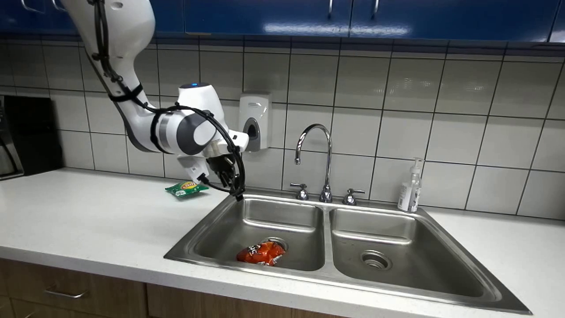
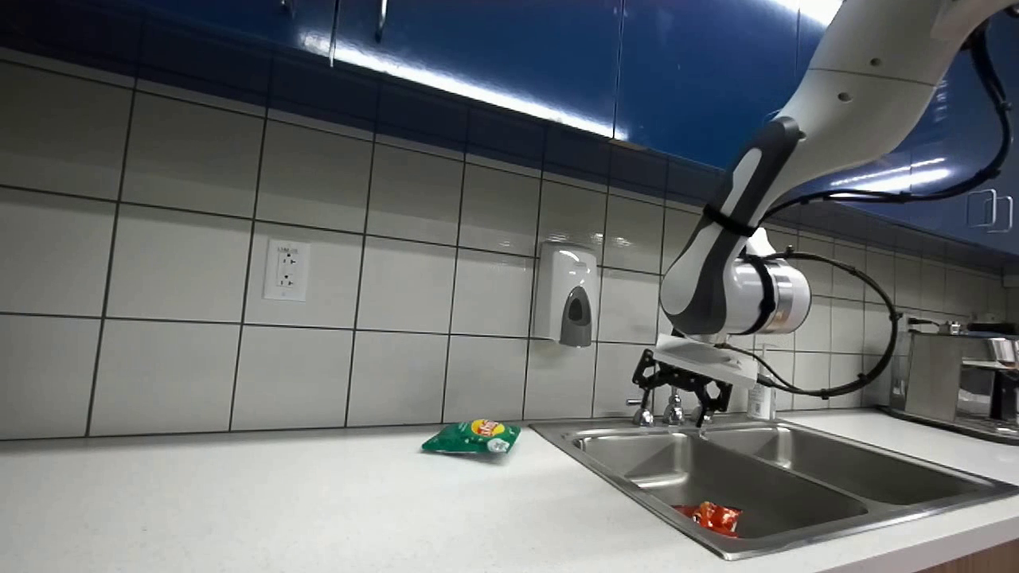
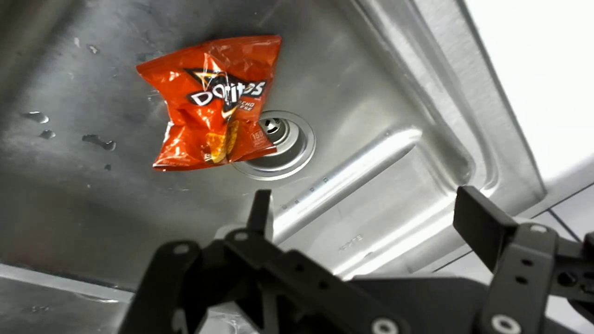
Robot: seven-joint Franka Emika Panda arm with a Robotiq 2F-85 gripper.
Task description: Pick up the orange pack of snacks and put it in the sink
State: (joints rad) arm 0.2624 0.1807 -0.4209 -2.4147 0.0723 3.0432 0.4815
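Note:
The orange pack of snacks [image 1: 261,253] lies on the floor of the left-hand basin of the steel sink [image 1: 327,247], partly over the drain. In an exterior view the basin's near rim hides part of the pack [image 2: 718,519]. In the wrist view the whole pack [image 3: 216,104] shows face up, apart from the fingers. My gripper [image 3: 364,197] is open with nothing between its fingers. In an exterior view the gripper [image 2: 673,415] is above the back part of the sink [image 2: 637,500], higher than the pack. It also shows, partly behind cables, in an exterior view [image 1: 231,187].
A green-and-yellow packet [image 1: 186,188] lies on the counter beside the sink. The curved tap [image 1: 329,161] and its handles stand behind the basins. A clear pump bottle [image 1: 410,190] stands at the back right. A dispenser [image 1: 256,121] hangs on the tiled wall.

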